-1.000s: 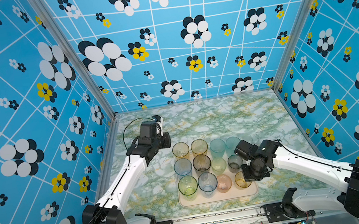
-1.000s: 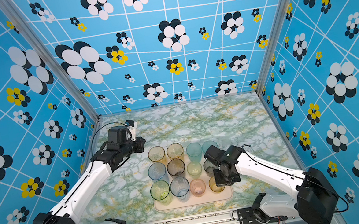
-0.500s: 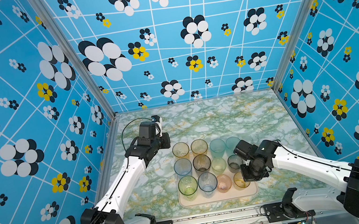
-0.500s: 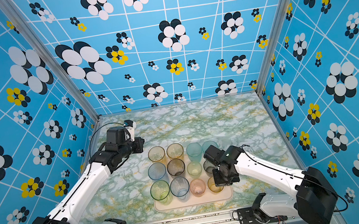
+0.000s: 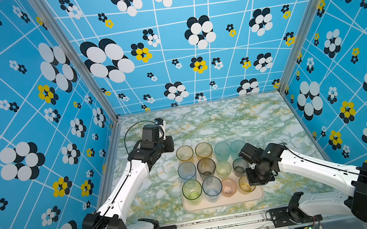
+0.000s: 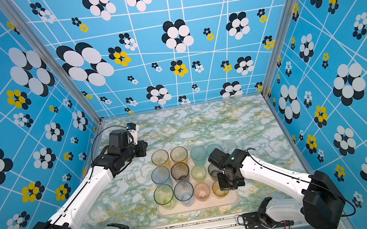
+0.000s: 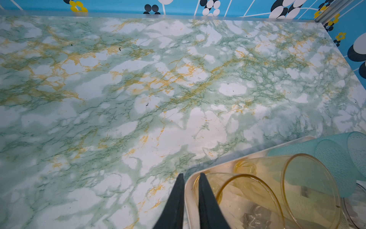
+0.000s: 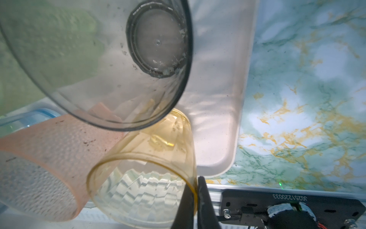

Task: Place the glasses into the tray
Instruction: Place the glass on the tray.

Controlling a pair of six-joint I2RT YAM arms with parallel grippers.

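Nearly done: twelve tinted glasses [image 5: 206,166] sit in the flat pink tray [image 5: 222,202]; right gripper [image 8: 195,184] pinches the short yellow glass [image 8: 142,178]; left gripper [image 7: 191,175] narrow, empty.

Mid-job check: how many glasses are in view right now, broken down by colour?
Amber glasses: 3, counting the short amber glass pinched at its rim by the right hand
Teal glasses: 2
Blue glasses: 2
Yellow-green glasses: 2
Smoky grey glasses: 2
Pink glass: 1
Total: 12
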